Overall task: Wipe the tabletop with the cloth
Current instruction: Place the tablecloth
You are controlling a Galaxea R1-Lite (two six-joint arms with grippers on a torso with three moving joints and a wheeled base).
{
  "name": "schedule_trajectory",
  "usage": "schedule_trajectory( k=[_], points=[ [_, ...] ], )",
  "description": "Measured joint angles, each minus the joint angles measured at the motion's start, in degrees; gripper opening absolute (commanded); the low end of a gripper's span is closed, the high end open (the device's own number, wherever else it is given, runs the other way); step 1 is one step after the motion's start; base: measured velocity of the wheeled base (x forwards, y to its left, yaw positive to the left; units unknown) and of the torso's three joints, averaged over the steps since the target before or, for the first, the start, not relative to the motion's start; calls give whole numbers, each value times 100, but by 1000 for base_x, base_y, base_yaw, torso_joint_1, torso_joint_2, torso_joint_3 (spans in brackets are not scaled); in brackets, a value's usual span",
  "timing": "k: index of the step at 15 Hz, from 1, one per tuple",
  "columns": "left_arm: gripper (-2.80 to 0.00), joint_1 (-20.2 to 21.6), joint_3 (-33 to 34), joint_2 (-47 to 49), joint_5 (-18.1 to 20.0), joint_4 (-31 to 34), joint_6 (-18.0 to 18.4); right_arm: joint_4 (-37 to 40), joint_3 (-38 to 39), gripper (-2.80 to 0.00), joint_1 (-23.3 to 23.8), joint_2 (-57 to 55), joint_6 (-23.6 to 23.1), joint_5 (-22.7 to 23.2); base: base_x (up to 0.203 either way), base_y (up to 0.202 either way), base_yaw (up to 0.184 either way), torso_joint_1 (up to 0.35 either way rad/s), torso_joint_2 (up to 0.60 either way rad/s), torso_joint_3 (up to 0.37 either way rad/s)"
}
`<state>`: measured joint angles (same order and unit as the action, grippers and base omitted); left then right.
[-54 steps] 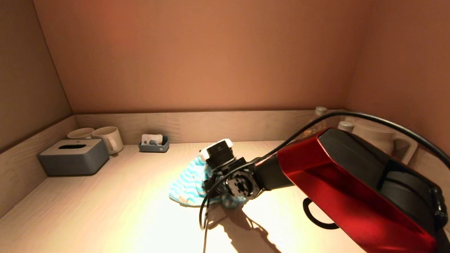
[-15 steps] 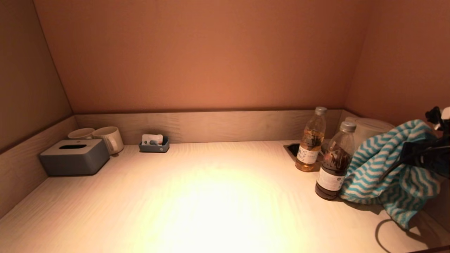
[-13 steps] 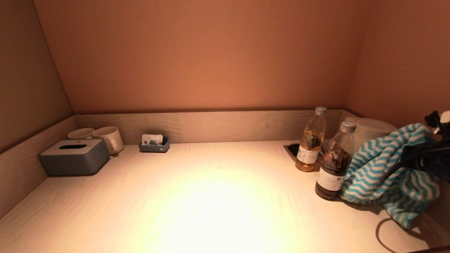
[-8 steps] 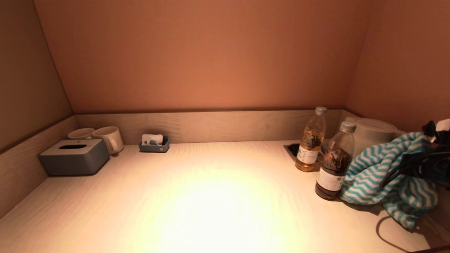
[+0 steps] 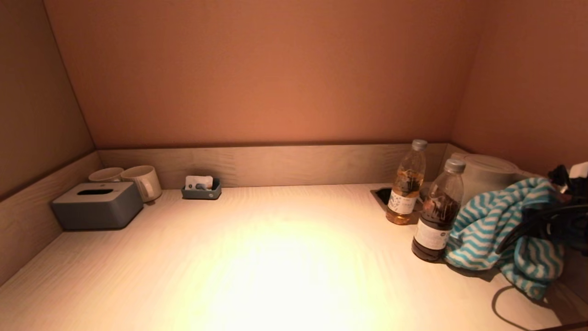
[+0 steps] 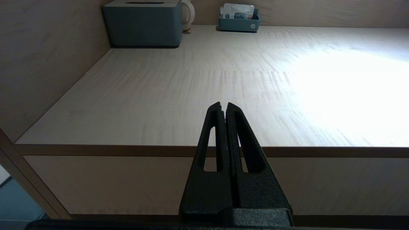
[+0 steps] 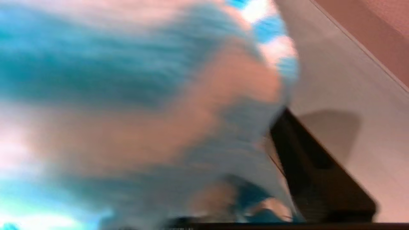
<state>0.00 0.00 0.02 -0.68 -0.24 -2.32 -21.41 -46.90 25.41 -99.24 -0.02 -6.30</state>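
Observation:
The teal-and-white striped cloth (image 5: 491, 225) hangs bunched at the far right, its lower folds touching the pale wooden tabletop (image 5: 275, 257) beside the dark bottle. My right gripper (image 5: 544, 220) is shut on the cloth at the right edge of the head view, mostly buried in it. In the right wrist view the cloth (image 7: 127, 80) fills the frame and only one black finger (image 7: 306, 166) shows. My left gripper (image 6: 223, 107) is shut and empty, parked in front of the table's front edge (image 6: 127, 150).
Two bottles, one amber (image 5: 406, 184) and one dark (image 5: 436, 218), stand at the right by a recessed socket (image 5: 382, 195) and a kettle (image 5: 487, 172). A grey tissue box (image 5: 96, 204), two mugs (image 5: 142, 181) and a small tray (image 5: 200, 188) sit back left. A cable loops at front right (image 5: 510, 308).
The right arm left the table's middle, carrying the cloth to the far right. Over the last second the cloth and gripper sank lower. The left arm has not moved.

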Motion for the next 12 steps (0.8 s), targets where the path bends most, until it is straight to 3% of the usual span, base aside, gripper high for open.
schedule_trajectory(
  k=[4, 12],
  points=[
    [-280, 0, 0, 0, 2, 0, 0, 6, 276, 0, -65, 432, -126, 93, 0, 0, 0, 0, 0, 0],
    [-280, 0, 0, 0, 1, 0, -2, 42, 1220, 0, -293, 2651, -510, 516, 0, 0, 0, 0, 0, 0]
  ],
)
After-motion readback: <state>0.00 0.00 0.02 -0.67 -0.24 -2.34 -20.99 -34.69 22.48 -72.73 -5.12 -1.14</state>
